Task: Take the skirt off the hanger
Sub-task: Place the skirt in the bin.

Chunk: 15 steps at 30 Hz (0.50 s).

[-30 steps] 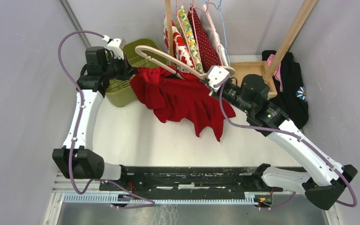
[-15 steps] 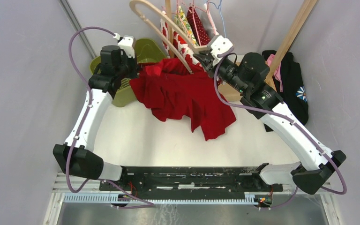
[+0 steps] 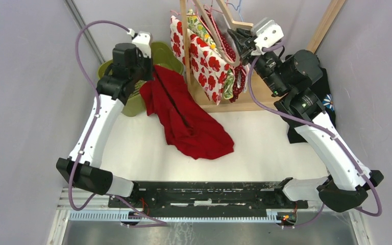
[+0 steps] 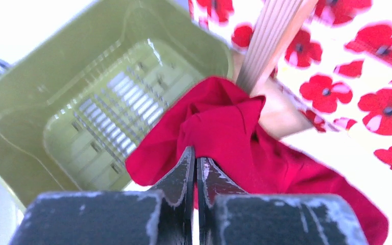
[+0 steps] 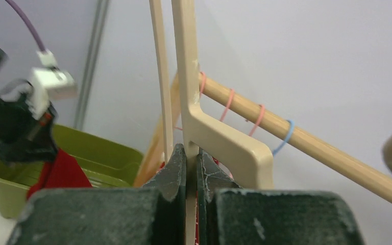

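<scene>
Your left gripper is clamped on the skirt, far left by the basket; the cloth trails onto the table. Your right gripper pinches the bare hanger high by the rail, apparently to hold it clear of the skirt.
</scene>
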Each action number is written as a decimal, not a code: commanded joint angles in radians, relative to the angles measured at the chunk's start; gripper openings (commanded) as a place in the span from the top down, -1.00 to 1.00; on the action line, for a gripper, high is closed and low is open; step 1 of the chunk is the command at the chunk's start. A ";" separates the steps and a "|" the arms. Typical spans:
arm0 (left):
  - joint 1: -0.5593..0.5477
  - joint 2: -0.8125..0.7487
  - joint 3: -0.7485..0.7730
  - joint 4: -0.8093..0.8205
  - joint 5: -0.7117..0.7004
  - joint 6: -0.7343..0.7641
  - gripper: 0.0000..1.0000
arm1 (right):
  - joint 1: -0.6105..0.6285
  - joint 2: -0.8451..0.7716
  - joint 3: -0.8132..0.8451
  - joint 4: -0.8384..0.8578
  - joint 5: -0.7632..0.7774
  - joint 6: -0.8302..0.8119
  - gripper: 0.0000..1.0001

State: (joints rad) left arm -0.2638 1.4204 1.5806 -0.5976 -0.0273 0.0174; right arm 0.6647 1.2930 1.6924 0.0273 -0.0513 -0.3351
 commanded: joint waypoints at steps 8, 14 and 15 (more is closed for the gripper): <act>0.005 0.098 0.797 -0.015 -0.097 0.055 0.94 | -0.009 -0.062 -0.012 -0.095 0.394 -0.256 0.99; 0.006 0.135 0.923 0.089 -0.214 0.117 0.93 | -0.019 -0.085 -0.020 -0.098 0.448 -0.297 0.99; 0.006 0.140 0.939 0.104 -0.225 0.128 0.94 | -0.020 -0.091 -0.020 -0.093 0.455 -0.307 0.99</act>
State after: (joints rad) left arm -0.2634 1.5253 2.4405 -0.6254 -0.1642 0.0666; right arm 0.6571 1.2488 1.6653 -0.1051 0.3119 -0.5743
